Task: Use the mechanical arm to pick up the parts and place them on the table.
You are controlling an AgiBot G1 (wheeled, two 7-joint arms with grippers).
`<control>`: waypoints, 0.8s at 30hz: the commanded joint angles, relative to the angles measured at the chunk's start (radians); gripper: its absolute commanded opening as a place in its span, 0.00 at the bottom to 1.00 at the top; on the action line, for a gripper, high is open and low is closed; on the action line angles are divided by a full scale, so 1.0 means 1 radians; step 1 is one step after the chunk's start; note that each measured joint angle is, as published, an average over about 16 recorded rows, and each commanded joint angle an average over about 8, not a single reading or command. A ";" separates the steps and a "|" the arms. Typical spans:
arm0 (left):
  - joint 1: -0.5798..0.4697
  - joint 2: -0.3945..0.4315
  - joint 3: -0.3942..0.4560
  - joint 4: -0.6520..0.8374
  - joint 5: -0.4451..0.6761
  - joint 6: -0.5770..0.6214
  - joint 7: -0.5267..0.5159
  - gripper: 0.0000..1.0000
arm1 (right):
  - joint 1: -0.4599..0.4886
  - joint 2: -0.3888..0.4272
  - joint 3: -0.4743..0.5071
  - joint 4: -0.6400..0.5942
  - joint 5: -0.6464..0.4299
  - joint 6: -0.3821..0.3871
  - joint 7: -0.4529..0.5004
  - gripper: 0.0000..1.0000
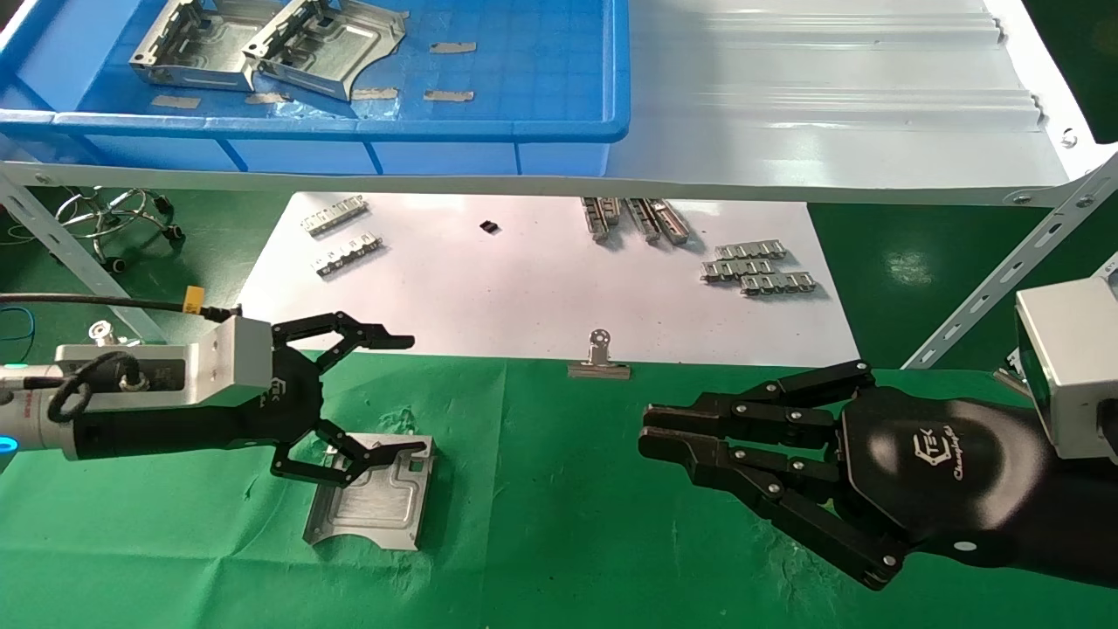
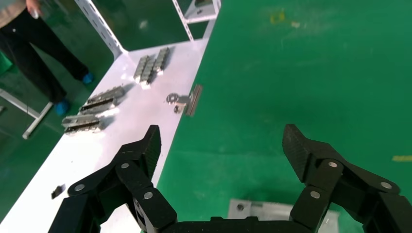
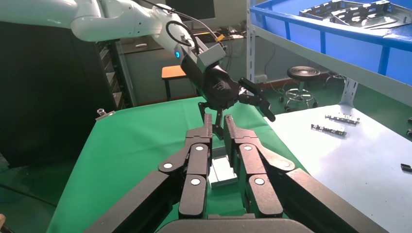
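One silver part (image 1: 376, 502) lies flat on the green cloth table (image 1: 568, 524). My left gripper (image 1: 417, 395) hovers just above it, open and empty, one finger over the part's far edge. In the left wrist view the gripper (image 2: 223, 145) is spread wide, with the part (image 2: 272, 211) showing beneath the palm. Two more parts (image 1: 196, 44) (image 1: 327, 48) lie in the blue tray (image 1: 349, 129) on the shelf. My right gripper (image 1: 648, 430) is shut and empty, low over the cloth to the right. The right wrist view shows it (image 3: 218, 120) pointing toward the part (image 3: 222, 171).
A white shelf board (image 1: 489, 288) behind the cloth holds toothed strips (image 1: 758, 266) (image 1: 345, 236) and a binder clip (image 1: 599, 358) at its front edge. A white shelf (image 1: 830, 114) on slanted metal struts overhangs the back. A stool (image 1: 113, 214) stands at far left.
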 commanded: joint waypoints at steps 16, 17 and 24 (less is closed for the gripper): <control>0.187 -0.107 -0.155 -0.349 -0.118 -0.030 -0.290 1.00 | 0.000 0.000 0.000 0.000 0.000 0.000 0.000 1.00; 0.197 -0.113 -0.164 -0.369 -0.124 -0.032 -0.306 1.00 | 0.000 0.000 0.000 0.000 0.000 0.000 0.000 1.00; 0.274 -0.157 -0.228 -0.513 -0.173 -0.044 -0.426 1.00 | 0.000 0.000 0.000 0.000 0.000 0.000 0.000 1.00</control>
